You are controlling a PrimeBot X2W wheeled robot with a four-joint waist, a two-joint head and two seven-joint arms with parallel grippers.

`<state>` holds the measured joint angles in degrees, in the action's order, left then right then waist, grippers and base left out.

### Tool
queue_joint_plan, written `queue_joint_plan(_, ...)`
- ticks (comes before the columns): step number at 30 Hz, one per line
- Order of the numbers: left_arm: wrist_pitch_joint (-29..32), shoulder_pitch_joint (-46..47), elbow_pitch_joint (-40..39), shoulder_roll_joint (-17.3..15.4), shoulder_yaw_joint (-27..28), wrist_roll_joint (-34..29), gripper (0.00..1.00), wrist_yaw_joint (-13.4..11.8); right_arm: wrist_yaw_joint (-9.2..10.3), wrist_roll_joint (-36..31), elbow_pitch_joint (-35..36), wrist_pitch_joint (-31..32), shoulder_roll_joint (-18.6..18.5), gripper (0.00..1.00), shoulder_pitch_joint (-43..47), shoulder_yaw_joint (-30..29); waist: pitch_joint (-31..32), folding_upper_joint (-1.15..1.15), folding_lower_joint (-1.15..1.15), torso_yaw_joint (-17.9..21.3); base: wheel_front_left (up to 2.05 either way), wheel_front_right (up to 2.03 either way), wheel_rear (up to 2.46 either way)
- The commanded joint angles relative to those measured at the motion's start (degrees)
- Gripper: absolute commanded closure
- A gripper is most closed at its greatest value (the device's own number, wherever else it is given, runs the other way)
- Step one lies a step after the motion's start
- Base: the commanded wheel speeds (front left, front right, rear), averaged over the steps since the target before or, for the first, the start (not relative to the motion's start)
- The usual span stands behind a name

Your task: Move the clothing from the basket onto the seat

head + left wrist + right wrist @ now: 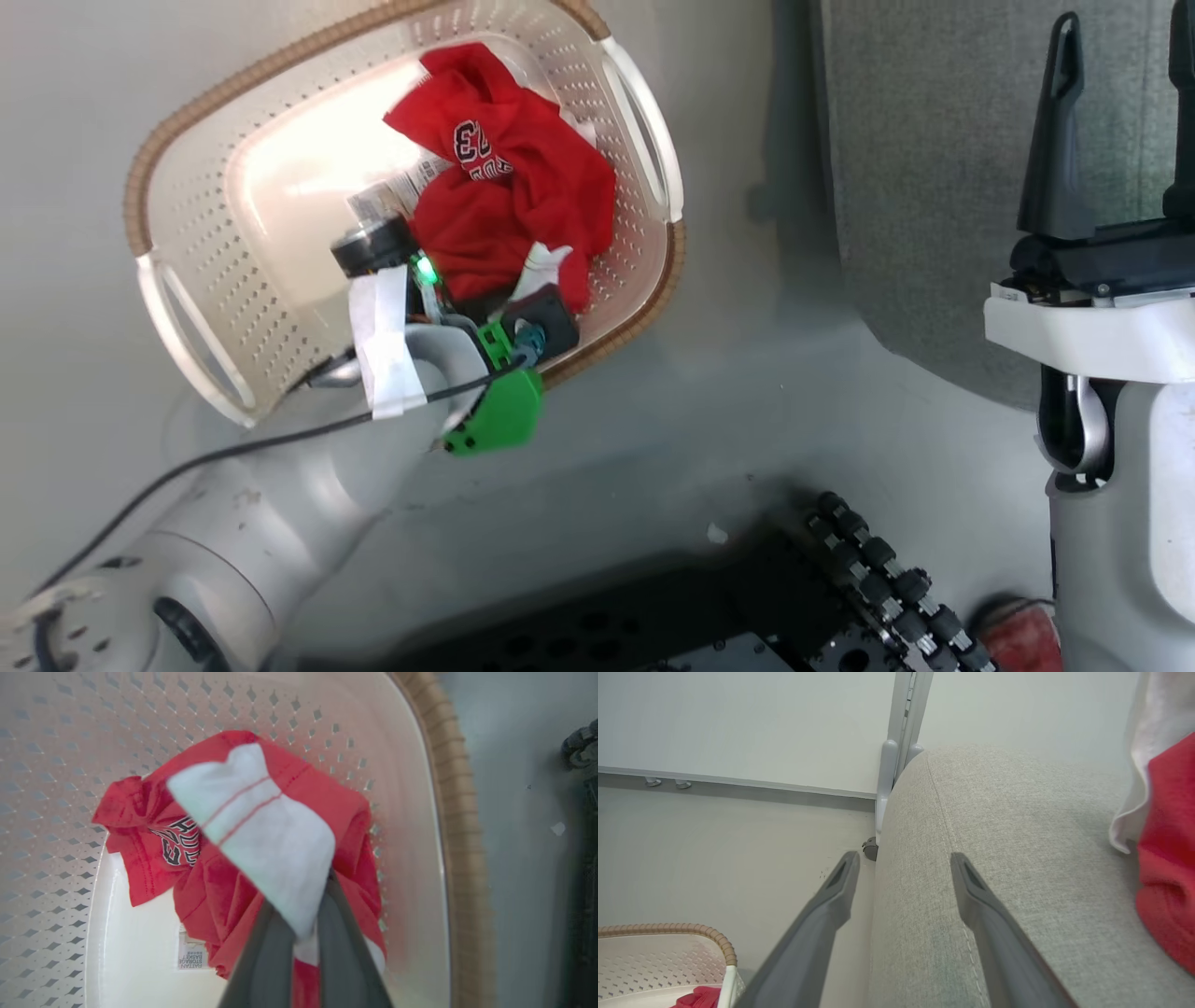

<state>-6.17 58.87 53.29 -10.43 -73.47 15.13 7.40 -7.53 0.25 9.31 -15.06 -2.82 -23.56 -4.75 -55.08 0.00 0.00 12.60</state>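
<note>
Left hand (pixel 302 935) reaches into the cream perforated basket (pixel 201 280), fingers clamped on the white striped trim of the crumpled red clothing (pixel 523 187), which bears dark lettering and lies beside the floor sticker (pixel 191 952). Right hand (pixel 903 858) hangs with fingers apart over the grey seat (pixel 1017 826), where another red-and-white garment (pixel 1167 868) lies.

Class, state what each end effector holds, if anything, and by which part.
The left end effector grips the red garment by its white striped band; the right end effector holds nothing.
</note>
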Motion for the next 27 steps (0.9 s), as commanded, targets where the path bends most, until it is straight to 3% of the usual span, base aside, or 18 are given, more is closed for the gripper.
queue_joint_plan(1,-1.23,-1.50,0.42,0.60,0.05,1.66,1.00,0.10,0.08,0.49,-0.76,-0.17,-0.13,0.00,0.99,-0.41,4.57,0.00,0.00,-1.91,0.00,0.00,0.00)
queue_joint_plan(7,-6.89,-4.50,1.45,3.01,0.03,6.83,1.00,0.10,0.08,-1.11,-3.18,-0.17,-0.14,0.00,2.77,0.08,12.68,0.00,0.00,-4.59,0.00,0.00,0.00)
queue_joint_plan(14,-9.09,-9.02,1.58,3.62,1.13,11.02,1.00,0.03,0.08,-0.77,-6.99,-0.17,-0.16,0.00,6.38,2.65,24.19,0.00,0.00,-6.47,0.00,0.00,0.00)
queue_joint_plan(27,-9.04,-26.30,-12.40,1.10,16.68,13.10,1.00,-6.50,0.08,0.27,-14.94,-0.17,-0.18,0.00,17.01,9.59,47.12,0.00,0.00,-7.23,0.00,0.00,0.00)
